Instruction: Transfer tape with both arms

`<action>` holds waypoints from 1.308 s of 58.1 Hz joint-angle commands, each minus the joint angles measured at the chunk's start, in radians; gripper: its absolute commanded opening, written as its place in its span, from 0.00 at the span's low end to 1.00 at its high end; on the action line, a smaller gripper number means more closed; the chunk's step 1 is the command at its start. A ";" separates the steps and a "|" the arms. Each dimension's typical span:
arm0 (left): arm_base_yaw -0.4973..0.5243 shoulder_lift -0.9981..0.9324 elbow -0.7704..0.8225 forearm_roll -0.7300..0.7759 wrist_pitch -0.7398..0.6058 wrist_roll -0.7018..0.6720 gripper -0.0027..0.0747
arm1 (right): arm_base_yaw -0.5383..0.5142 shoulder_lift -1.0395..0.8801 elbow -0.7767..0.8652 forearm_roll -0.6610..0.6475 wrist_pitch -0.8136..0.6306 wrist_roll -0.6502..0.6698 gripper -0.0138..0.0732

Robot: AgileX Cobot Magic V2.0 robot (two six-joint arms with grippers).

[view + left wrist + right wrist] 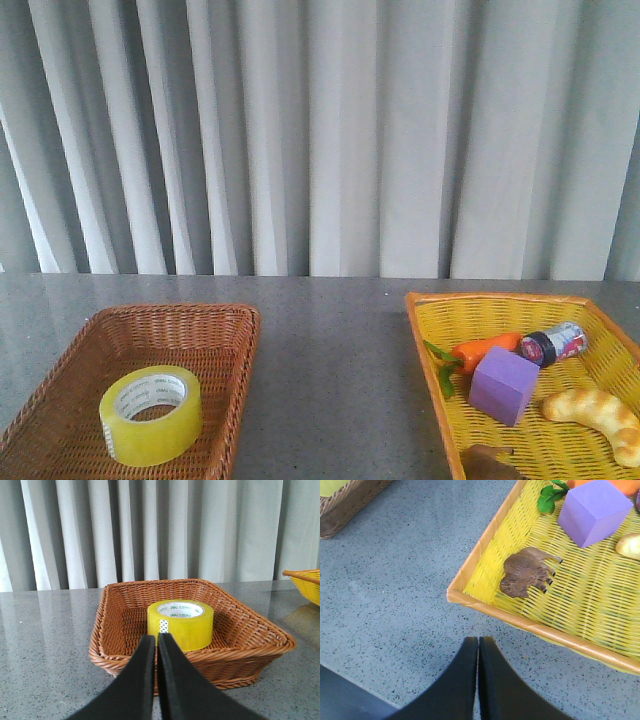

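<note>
The tape (151, 414), a fat yellow-green roll with a white printed core, lies flat on its side in the brown wicker basket (225, 330) on the left of the grey table (330, 380). Nothing touches it. From the left wrist camera the roll (180, 624) sits near the middle of that basket (250, 630), and the left gripper (157, 645) hangs just outside the basket's near rim, its two black fingers pressed together with nothing between them. The right gripper (478, 647) is closed and empty too, poised over bare tabletop just beside the corner of the yellow basket (485, 607). In that basket (440, 330), on the right of the table, lie a purple block (504, 385), a toy carrot (480, 352), a small can (553, 344), a bread roll (596, 412) and a brown toy animal (526, 571) near the corner. Pale pleated curtains (320, 130) hang behind the table.
</note>
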 commanded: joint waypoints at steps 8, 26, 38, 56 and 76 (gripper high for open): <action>0.000 -0.015 -0.008 -0.011 -0.081 -0.012 0.03 | -0.005 -0.004 -0.027 -0.002 -0.058 -0.012 0.15; 0.000 -0.015 -0.008 -0.011 -0.081 -0.012 0.03 | -0.005 -0.004 -0.027 -0.002 -0.058 -0.012 0.15; -0.001 -0.015 -0.008 -0.010 -0.080 -0.012 0.03 | -0.079 -0.113 0.122 -0.035 -0.230 -0.020 0.15; 0.000 -0.015 -0.009 -0.010 -0.080 -0.012 0.03 | -0.347 -0.524 0.496 0.049 -0.637 -0.019 0.15; 0.000 -0.015 -0.009 -0.010 -0.080 -0.012 0.03 | -0.401 -0.740 0.681 0.041 -0.686 -0.033 0.15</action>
